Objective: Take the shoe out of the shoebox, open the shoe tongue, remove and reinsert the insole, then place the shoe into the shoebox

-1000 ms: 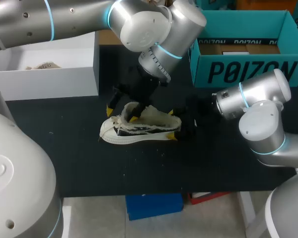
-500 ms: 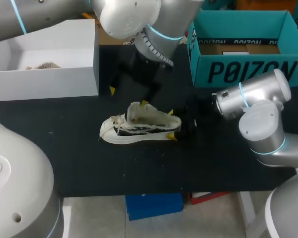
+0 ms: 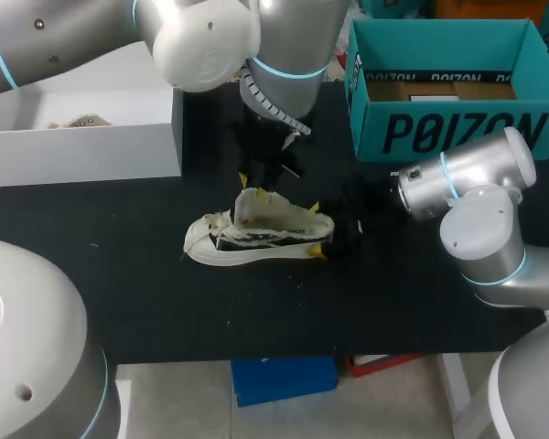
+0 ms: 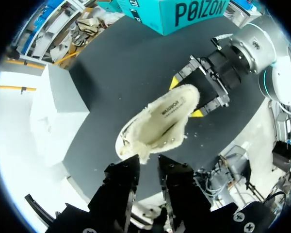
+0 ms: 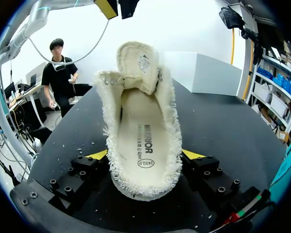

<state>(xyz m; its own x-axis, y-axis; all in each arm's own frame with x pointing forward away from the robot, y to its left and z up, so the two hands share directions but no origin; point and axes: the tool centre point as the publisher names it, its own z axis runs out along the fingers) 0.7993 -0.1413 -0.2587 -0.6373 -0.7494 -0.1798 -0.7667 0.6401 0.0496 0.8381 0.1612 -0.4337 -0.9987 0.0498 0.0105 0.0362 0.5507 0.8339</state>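
The shoe [image 3: 256, 233] stands on its sole in the middle of the black table [image 3: 256, 311]. Its toe points to my left side and its heel to my right side. My right gripper [image 3: 316, 229] lies low on the table at the heel. One yellow tip presses each side of the heel, so this hand holds the shoe tight. Looking out from that wrist, I see right down into the shoe. The tongue [image 5: 137, 63] is folded up and back at the far end, and the insole [image 5: 143, 136] lies flat inside. My left gripper [image 3: 257, 186] hangs over the tongue end of the shoe, on the far side of it. Its two fingers are a little way apart and there is nothing between them. From that wrist, the shoe lies just ahead of the fingers, and they do not seem to touch it. The teal shoebox [image 3: 448, 128] sits open at the far right of the table, well apart from the shoe. A white box [image 3: 82, 151] sits at the far left.
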